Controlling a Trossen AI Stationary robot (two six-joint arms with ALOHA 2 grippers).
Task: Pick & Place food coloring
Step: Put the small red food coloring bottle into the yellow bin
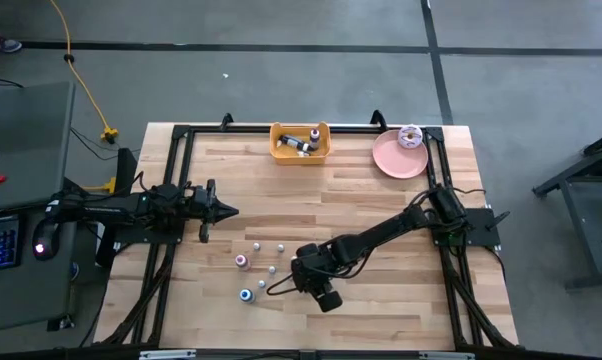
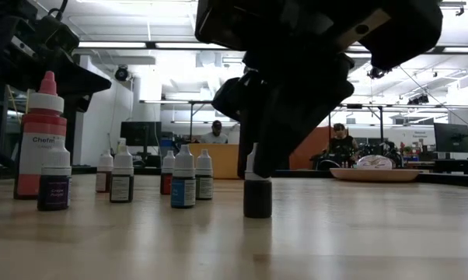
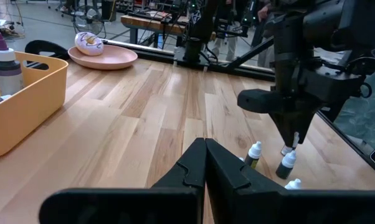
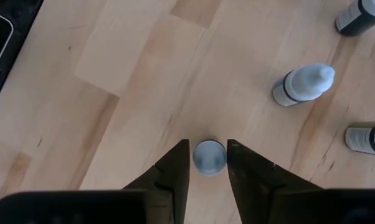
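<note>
1. Right claw (image 4: pixel 208 163) stands over one small bottle (image 4: pixel 209 157) of food coloring, fingers close on either side of its cap — not clearly pinching yet.
2. Squeeze evenly so the bottle stays upright on the desk (image 1: pixel 381 290), then lift straight up.
3. Neighbouring bottles (image 1: pixel 256 262) stand just left; avoid brushing them.
4. Yellow bin (image 1: pixel 300 142) waits at the far edge.
5. Left claw (image 1: pixel 226 210) rests shut at the left.
</note>
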